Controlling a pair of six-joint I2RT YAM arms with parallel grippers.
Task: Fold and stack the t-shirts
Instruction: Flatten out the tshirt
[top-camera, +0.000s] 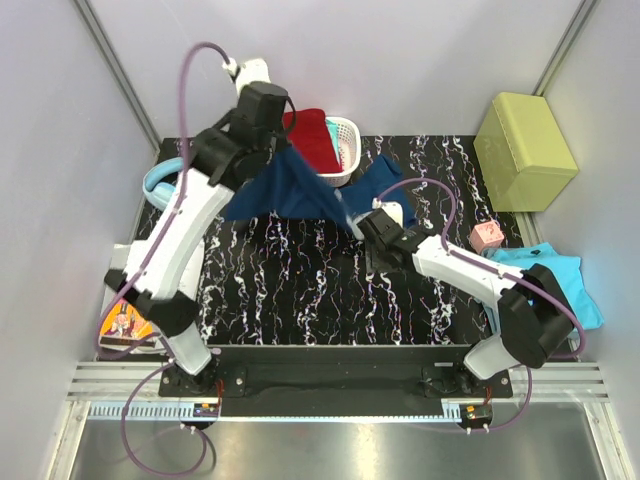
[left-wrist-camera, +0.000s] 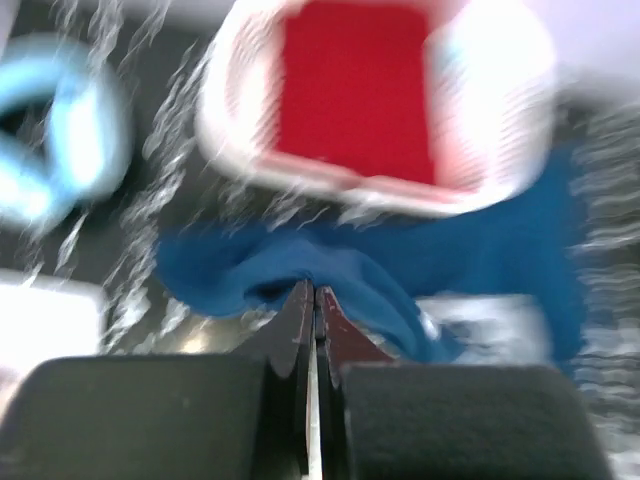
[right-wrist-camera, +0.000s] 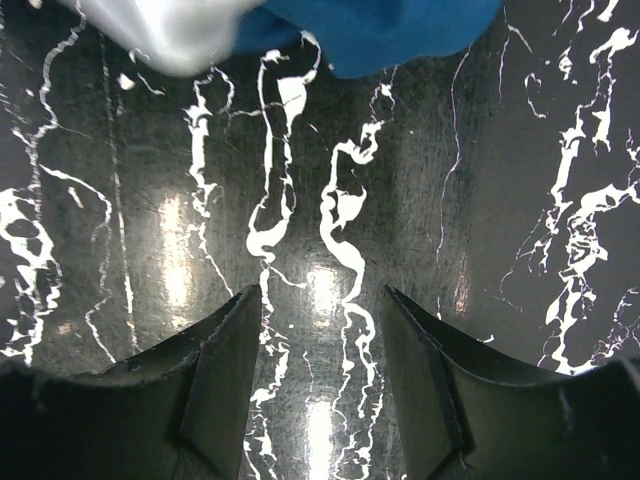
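The navy blue t-shirt (top-camera: 290, 190) hangs bunched in the air in front of the white basket (top-camera: 345, 130). My left gripper (top-camera: 284, 150) is shut on its upper edge; the left wrist view shows the jaws closed on a fold of the blue cloth (left-wrist-camera: 400, 270). A dark red t-shirt (top-camera: 308, 132) lies in the basket and also shows in the left wrist view (left-wrist-camera: 355, 90). A turquoise t-shirt (top-camera: 555, 280) lies at the table's right edge. My right gripper (top-camera: 362, 224) is open and empty just above the table (right-wrist-camera: 330, 200), with the navy shirt's hem (right-wrist-camera: 380, 25) just ahead of it.
A yellow-green box (top-camera: 523, 150) stands at the back right, with a small pink object (top-camera: 487, 236) near it. A light-blue ring-shaped item (top-camera: 160, 185) lies at the table's left edge. An orange printed card (top-camera: 125, 325) lies off the near left corner.
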